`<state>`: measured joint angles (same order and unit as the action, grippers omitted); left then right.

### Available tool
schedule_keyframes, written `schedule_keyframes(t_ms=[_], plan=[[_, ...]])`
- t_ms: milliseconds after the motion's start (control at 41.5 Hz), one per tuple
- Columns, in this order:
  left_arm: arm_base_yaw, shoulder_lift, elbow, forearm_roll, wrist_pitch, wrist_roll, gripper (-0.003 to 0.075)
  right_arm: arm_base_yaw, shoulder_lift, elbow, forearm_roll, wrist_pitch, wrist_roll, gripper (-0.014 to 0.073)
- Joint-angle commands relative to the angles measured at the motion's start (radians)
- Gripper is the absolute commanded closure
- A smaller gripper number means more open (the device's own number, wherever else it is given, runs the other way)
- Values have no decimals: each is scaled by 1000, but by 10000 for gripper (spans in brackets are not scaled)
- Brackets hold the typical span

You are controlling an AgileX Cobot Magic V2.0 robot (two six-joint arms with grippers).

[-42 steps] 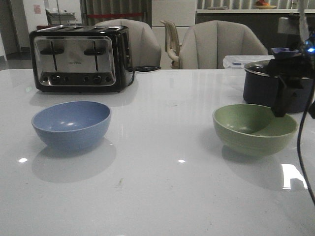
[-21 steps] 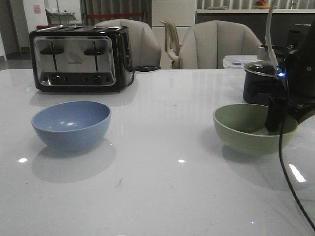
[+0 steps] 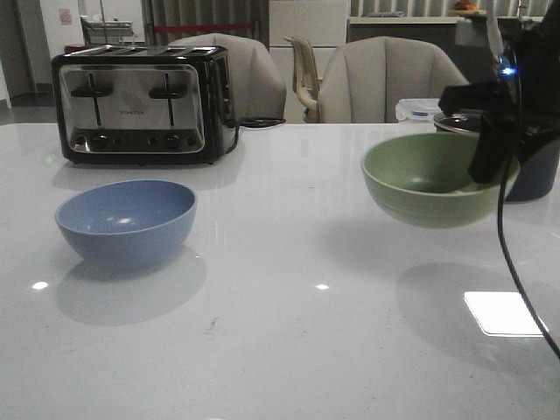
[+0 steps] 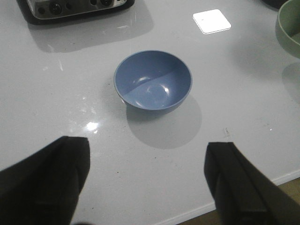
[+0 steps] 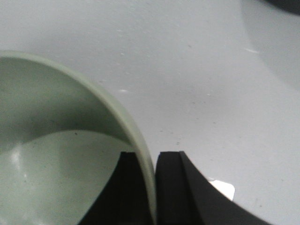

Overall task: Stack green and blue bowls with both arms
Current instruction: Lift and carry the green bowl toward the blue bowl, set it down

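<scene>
While the left gripper (image 4: 145, 183) gapes empty, the right gripper (image 5: 152, 180) pinches the green bowl (image 3: 429, 179)

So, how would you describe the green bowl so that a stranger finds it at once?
Start from the toaster at the table's back left and look across to the right side. There the right gripper pinches the green bowl by its rim, above the table. The blue bowl sits on the table, untouched.

The right pincer (image 3: 492, 166) hangs above the bench's right side, its fingers (image 5: 126, 187) clamped on the green bowl's (image 3: 429, 179) rim. The left pincer (image 4: 145, 187) hovers near the front edge, fingers spread wide.
</scene>
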<state>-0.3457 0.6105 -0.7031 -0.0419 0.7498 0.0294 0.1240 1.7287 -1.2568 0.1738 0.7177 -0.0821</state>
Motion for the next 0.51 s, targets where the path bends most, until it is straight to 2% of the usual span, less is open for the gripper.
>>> schedule_keyframes(t_ms=[0,241,433,482], plan=[[-8,7,-29,-10,-71,1,170,58,-81,-28,22,-17,-13,559],[-8,7,-29,-10,-71,1,170,219,-16,-28,56,-55,-13,559],[-8,7,-29,-10,-71,1,170,258,80,-28,60,-101,-13,557],[-8,7,-29,-10,-69,1,170,258,98,-28,62,-104,-13,533]])
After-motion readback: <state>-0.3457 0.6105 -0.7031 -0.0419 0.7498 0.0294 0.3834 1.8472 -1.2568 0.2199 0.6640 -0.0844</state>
